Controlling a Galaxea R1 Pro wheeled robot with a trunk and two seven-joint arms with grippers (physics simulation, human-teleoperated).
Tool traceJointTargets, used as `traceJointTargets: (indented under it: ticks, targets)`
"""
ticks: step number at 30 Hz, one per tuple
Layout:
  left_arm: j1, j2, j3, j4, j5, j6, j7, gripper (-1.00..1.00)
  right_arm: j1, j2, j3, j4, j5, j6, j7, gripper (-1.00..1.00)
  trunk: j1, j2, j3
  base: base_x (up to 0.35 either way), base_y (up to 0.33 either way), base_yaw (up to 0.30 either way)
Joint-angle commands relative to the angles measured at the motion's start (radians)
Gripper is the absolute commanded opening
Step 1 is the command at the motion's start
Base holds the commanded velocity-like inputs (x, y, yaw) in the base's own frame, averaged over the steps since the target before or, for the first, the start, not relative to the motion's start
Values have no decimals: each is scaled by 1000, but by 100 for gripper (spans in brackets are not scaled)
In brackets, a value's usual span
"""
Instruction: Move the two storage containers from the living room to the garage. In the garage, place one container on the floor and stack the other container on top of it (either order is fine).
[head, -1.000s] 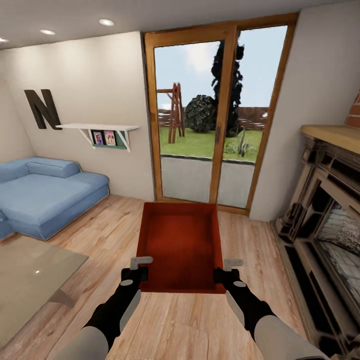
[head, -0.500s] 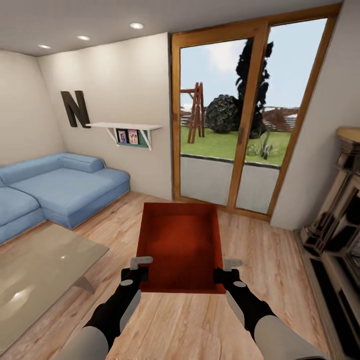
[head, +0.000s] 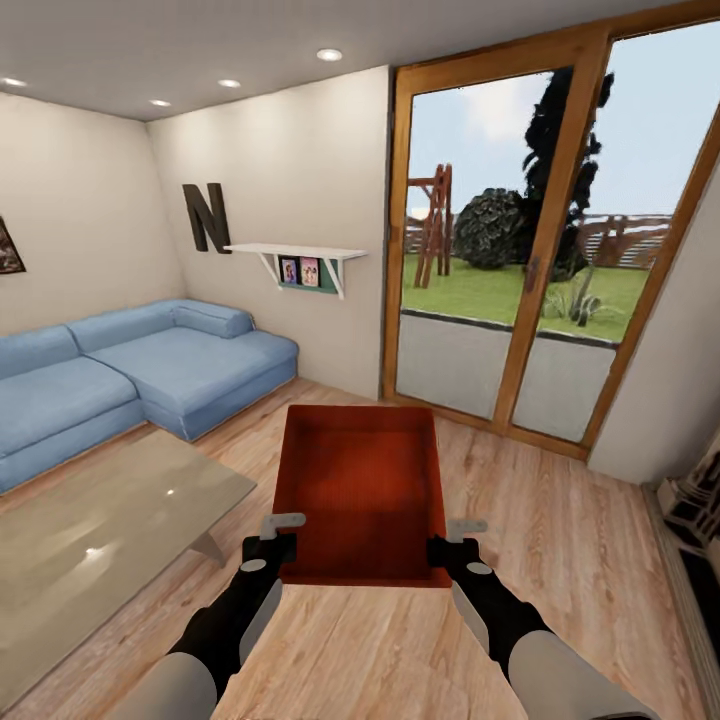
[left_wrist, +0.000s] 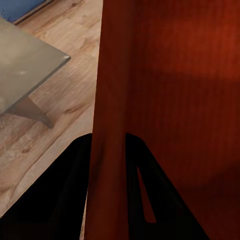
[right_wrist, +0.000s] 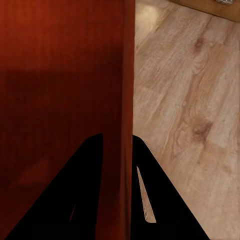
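Storage container (head: 362, 492), orange-red and open-topped, hangs level above the light wood plank floor (head: 560, 560) of the living room, carried between both arms. At the far left sits a blue sofa (head: 120, 370), with a glass coffee table (head: 90, 530) before it. The left gripper (head: 272, 548) is clamped over the bin's left wall, one finger on each face. The right gripper (head: 448, 550) pinches the right wall likewise. Wood-framed glass doors (head: 540, 260) stand beyond, at the right.

Left claw (left_wrist: 107, 165) — astride container wall (left_wrist: 112, 90)
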Motion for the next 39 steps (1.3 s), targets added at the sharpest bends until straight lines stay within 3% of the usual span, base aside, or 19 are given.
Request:
traceJointTargets:
  ticks: [1, 39]
  targets:
    - [0, 1, -6, 0, 2, 7, 17, -100, -1, 0, -10, -14, 4, 2, -48, -100, 1, -2, -2, 0, 0, 272]
    - [0, 0, -6, 1, 3, 7, 17, -100, -1, 2, -9, -11, -2, 0, -51, -100, 1, -2, -2, 0, 0, 272]
